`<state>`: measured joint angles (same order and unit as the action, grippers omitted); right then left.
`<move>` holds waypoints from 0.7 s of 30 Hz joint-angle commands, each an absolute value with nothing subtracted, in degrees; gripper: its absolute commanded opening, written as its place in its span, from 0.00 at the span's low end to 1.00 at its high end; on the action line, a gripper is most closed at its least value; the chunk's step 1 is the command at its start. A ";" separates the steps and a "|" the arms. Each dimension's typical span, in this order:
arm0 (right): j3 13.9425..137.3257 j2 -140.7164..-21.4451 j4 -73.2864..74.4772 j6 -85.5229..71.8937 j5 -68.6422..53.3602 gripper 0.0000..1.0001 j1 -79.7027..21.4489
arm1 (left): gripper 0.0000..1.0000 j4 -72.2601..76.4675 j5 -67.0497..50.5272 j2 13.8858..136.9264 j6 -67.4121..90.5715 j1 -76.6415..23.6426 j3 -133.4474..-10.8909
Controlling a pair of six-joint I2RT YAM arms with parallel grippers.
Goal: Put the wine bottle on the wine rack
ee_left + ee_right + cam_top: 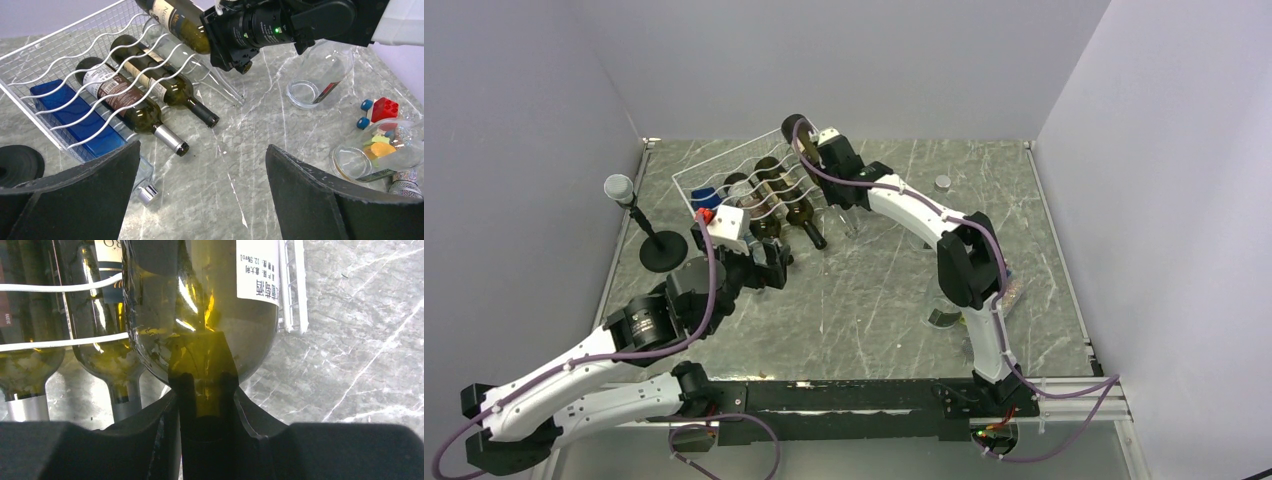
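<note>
The wine bottle (795,129) is dark green glass with a white label and hangs tilted over the right end of the white wire wine rack (714,172). My right gripper (816,150) is shut on its neck. In the right wrist view the wine bottle (200,305) fills the frame, with its neck pinched between the fingers (172,415) and the rack's edge wires (291,290) beside it. In the left wrist view the held bottle (175,20) is above the rack (60,60). My left gripper (202,165) stands open and empty, high over the table in front of the rack.
Two dark wine bottles (131,102) (162,85) and a flat blue bottle (75,122) lie in the rack's cradles. A black round-based microphone stand (662,250) is left of the rack. Two glass jars (320,75) (382,150), one with toy blocks, lie to the right.
</note>
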<state>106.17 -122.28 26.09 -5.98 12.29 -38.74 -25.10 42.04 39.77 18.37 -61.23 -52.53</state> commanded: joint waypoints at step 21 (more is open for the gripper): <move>97.48 -95.82 26.32 -5.99 14.44 1.00 -38.88 | 0.99 -21.67 35.17 37.24 15.67 -57.44 -52.96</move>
<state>99.07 -103.98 23.40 -5.52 14.48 -38.70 -24.62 36.62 39.09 17.19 -57.67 -52.53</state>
